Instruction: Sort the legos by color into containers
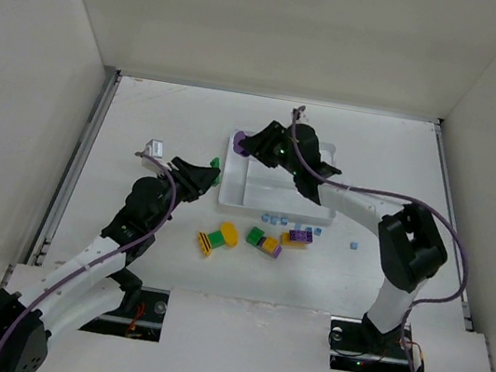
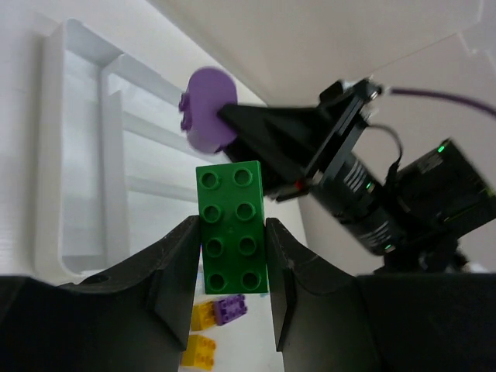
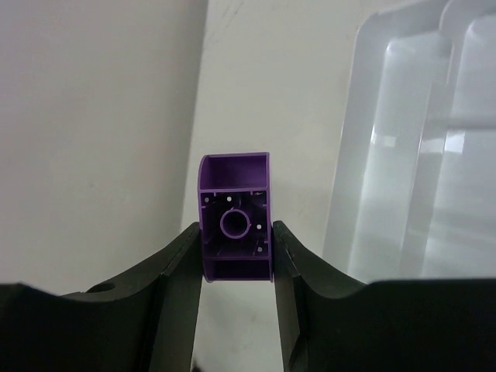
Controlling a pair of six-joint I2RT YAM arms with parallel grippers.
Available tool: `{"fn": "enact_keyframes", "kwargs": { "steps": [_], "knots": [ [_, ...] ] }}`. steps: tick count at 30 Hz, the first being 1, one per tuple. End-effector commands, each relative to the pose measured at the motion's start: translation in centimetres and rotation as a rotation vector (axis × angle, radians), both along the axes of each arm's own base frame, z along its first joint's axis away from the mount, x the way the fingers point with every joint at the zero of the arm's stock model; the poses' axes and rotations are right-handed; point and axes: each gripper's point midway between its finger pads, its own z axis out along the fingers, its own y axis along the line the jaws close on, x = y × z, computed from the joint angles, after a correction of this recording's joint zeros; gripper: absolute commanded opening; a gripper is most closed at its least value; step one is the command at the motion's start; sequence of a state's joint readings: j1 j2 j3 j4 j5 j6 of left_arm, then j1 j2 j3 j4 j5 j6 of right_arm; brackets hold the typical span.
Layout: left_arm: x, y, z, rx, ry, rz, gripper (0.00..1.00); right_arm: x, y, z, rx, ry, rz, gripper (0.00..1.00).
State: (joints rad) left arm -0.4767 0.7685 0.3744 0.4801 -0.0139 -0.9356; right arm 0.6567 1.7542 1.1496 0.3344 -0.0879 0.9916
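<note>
My left gripper [image 2: 232, 248] is shut on a green eight-stud lego [image 2: 231, 225], held just left of the white tray [image 1: 256, 192]. In the top view that green lego [image 1: 216, 163] pokes out of the left gripper [image 1: 209, 172]. My right gripper [image 3: 235, 249] is shut on a purple curved lego [image 3: 235, 225], hollow side toward the camera. The purple lego [image 1: 242, 142] hangs at the tray's far left corner. The tray's compartments [image 3: 422, 163] look bare where they show.
In front of the tray lie a yellow-and-green stack [image 1: 217, 239], a green-yellow-purple cluster [image 1: 265, 242] and a purple-and-yellow pair [image 1: 298, 237]. Several tiny light-blue legos [image 1: 281, 221] sit along the tray's near edge, with one more [image 1: 352, 247] to the right. White walls enclose the table.
</note>
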Motion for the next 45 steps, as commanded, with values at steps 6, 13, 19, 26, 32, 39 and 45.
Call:
{"fn": "enact_keyframes", "kwargs": {
  "steps": [6, 13, 19, 26, 32, 39, 45],
  "knots": [
    [-0.5, 1.8, -3.0, 0.108, 0.026, 0.052, 0.19, 4.8, 1.0, -5.3, -0.399, 0.022, -0.011, 0.27],
    [-0.3, 2.7, -4.2, 0.121, 0.048, 0.069, 0.2, 6.3, 2.3, -6.7, -0.441, 0.046, -0.01, 0.33],
    [-0.1, 2.8, -4.4, 0.122, 0.054, 0.068, 0.2, 6.6, 2.7, -5.9, -0.43, 0.032, -0.018, 0.52],
    [0.9, 1.6, -3.9, 0.139, 0.068, 0.053, 0.2, 5.5, 1.3, -1.9, -0.378, -0.032, -0.036, 0.61],
    [2.8, -1.3, -3.1, 0.203, 0.073, 0.001, 0.2, 3.0, -6.3, 2.3, -0.312, -0.162, -0.161, 0.33],
    [5.1, -6.5, -3.2, 0.296, 0.098, -0.106, 0.2, -2.6, -14.5, 0.0, -0.319, -0.19, -0.285, 0.25],
    [8.2, -10.2, -2.9, 0.291, 0.144, -0.228, 0.22, -4.5, -17.8, -1.3, -0.316, -0.215, -0.366, 0.35]
  ]
}}
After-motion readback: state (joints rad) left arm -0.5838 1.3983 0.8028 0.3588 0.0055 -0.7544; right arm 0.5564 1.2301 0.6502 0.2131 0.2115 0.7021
